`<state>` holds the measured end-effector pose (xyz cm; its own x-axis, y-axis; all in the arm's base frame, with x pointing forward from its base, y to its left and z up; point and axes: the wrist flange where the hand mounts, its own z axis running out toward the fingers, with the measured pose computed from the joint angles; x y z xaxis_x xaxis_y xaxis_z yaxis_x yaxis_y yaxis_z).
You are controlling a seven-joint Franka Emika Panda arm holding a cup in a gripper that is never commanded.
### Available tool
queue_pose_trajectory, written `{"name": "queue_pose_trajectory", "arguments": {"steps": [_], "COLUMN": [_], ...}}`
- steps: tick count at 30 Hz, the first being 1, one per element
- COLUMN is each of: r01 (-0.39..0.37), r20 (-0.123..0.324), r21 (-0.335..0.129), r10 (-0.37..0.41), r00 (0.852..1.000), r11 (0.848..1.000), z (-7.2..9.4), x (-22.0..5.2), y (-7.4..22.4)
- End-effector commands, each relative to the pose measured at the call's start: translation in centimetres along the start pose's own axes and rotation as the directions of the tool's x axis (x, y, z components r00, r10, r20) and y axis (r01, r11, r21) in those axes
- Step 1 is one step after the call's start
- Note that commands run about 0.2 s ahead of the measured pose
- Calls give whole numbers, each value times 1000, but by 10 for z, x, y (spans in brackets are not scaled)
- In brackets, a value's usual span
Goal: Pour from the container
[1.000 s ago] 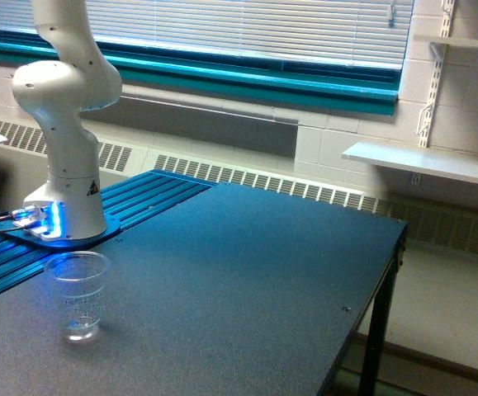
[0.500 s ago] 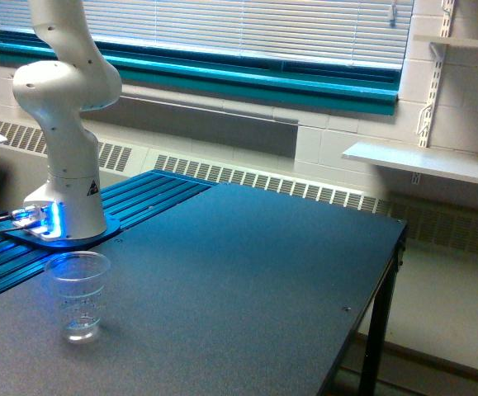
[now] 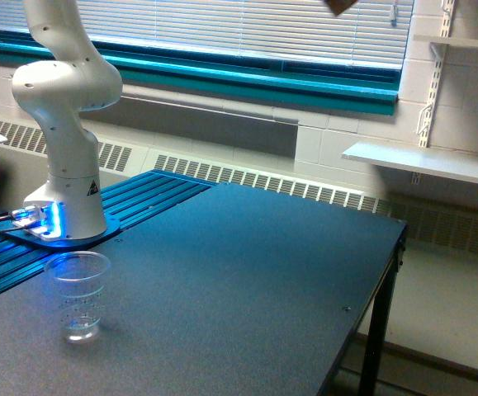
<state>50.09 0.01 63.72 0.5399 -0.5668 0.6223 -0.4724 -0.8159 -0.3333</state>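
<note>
A dark grey speckled worktop (image 3: pixel 247 280) with a black leg at the exterior view's right fills most of the scene. Behind it runs a wall of pale painted blocks with closed white slatted blinds (image 3: pixel 247 29) above a teal sill, a long white radiator grille (image 3: pixel 263 180) below, and a white wall shelf (image 3: pixel 424 161) on metal brackets at the exterior view's right.

The white Franka arm (image 3: pixel 61 107) stands at the exterior view's left on a round base lit blue, bolted to a ribbed blue metal plate (image 3: pixel 115 214) that adjoins the worktop. Its lower column rises upright to a bulky rounded joint, and the next link climbs out of the top edge of the picture, leaning slightly towards the exterior view's left. The rest of the arm is out of frame.

Near the worktop's front edge, just in front of the base, a tapered clear plastic cup (image 3: pixel 78 295) with printed measuring marks stands upright and looks empty.

At the very top edge, right of centre and well apart from the cup, a small brownish shape (image 3: pixel 340 5) pokes into view; it is too cropped to tell whether it belongs to the rounded container. The fingers are out of view, so their state cannot be told.
</note>
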Motion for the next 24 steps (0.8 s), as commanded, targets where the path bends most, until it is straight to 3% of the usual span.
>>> {"name": "queue_pose_trajectory", "arguments": {"steps": [1, 12, 19, 24], "r01": [-41, -96, -158, -210], "r20": [-25, -8, -13, -15], "r21": [-48, -124, -162, -203], "r10": [40, 95, 158, 211], "r00": [999, 995, 987, 977], "r11": [998, 988, 974, 956], "z": [-7, -18, -31, -36], "x": [6, -21, -32, -34], "y": [49, 116, 161, 201]}}
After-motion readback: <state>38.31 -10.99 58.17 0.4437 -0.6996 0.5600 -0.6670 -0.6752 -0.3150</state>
